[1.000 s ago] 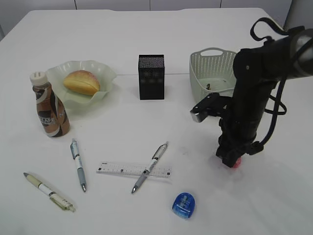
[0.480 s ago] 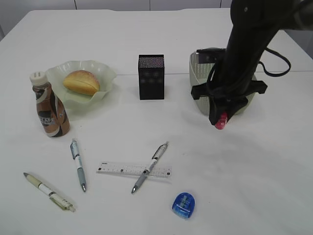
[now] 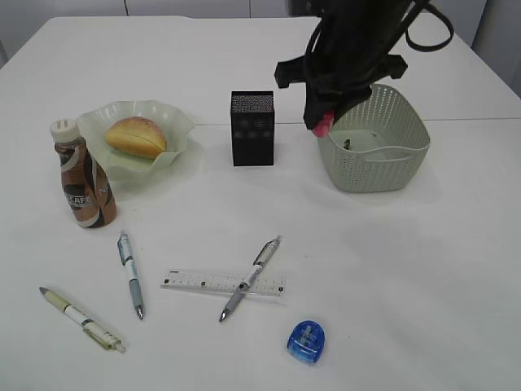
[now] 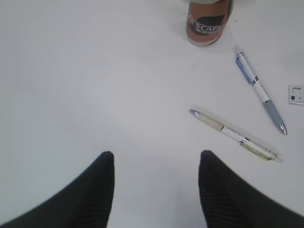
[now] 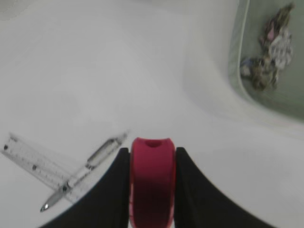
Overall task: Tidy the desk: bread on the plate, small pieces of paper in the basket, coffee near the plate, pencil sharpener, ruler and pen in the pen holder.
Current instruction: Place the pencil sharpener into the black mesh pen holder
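My right gripper [image 3: 319,120] is shut on a red pencil sharpener [image 3: 325,125], held in the air between the black pen holder [image 3: 252,128] and the green basket [image 3: 376,173]. The right wrist view shows the sharpener [image 5: 152,183] clamped between the jaws [image 5: 152,153]. Crumpled paper [image 5: 268,47] lies in the basket. The bread [image 3: 135,136] sits on the green plate [image 3: 176,122], with the coffee bottle [image 3: 83,179] beside it. The ruler [image 3: 195,282], three pens [image 3: 130,273] [image 3: 81,319] [image 3: 250,277] and a blue sharpener [image 3: 307,340] lie on the table. My left gripper [image 4: 156,159] is open and empty.
The left wrist view shows the coffee bottle [image 4: 209,21], a blue pen [image 4: 260,90], a cream pen [image 4: 235,135] and the ruler's end [image 4: 296,93]. The grey pen [image 5: 88,173] lies across the ruler [image 5: 33,164]. The left arm is out of the exterior view.
My right gripper has lifted the red sharpener from the table at the right and carried it up and leftward, to beside the basket's near-left rim.
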